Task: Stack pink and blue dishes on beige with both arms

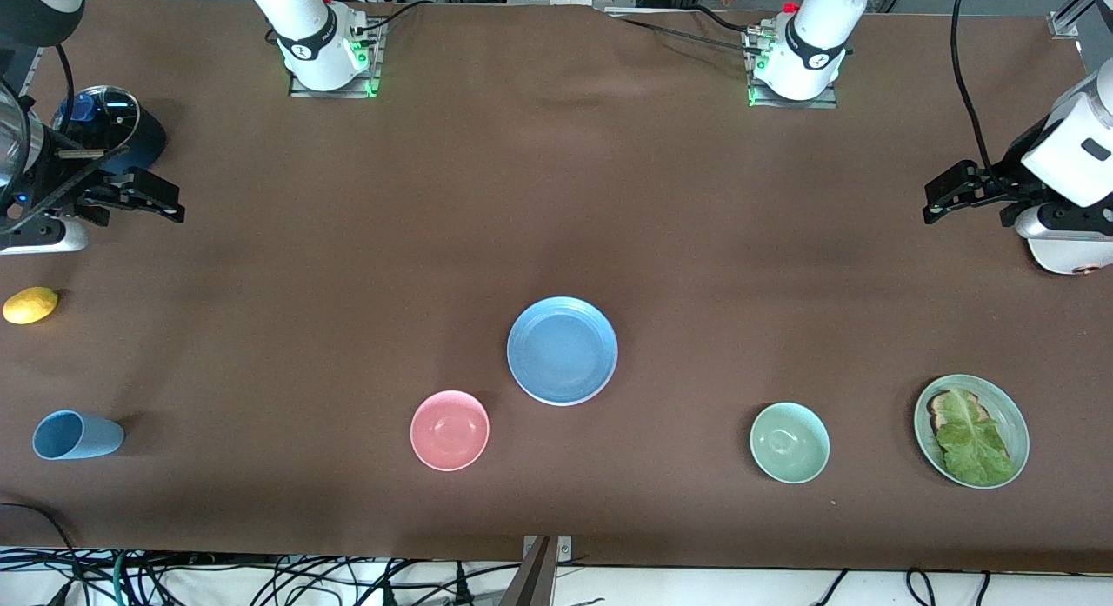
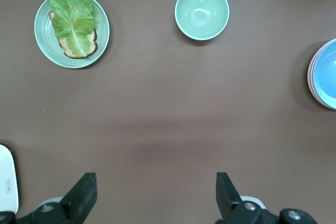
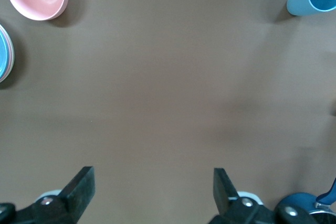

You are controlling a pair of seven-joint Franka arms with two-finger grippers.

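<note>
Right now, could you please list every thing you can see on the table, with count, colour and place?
plate stack: one, blue on top with a pink rim under it, mid-table.
pink bowl: one, beside the stack, nearer the camera.
green bowl: one, toward the left arm's end.
green plate: one, holds lettuce on toast, at the left arm's end.
blue cup: one, standing upright, at the right arm's end.
lemon: one, yellow, at the right arm's end.
left pincer: open, waiting.
right pincer: open, waiting.

Brown table (image 1: 556, 197) — blue plate (image 1: 562, 350) stack, pink bowl (image 1: 449, 429), green bowl (image 1: 789, 442), lettuce plate (image 1: 1009, 415).
</note>
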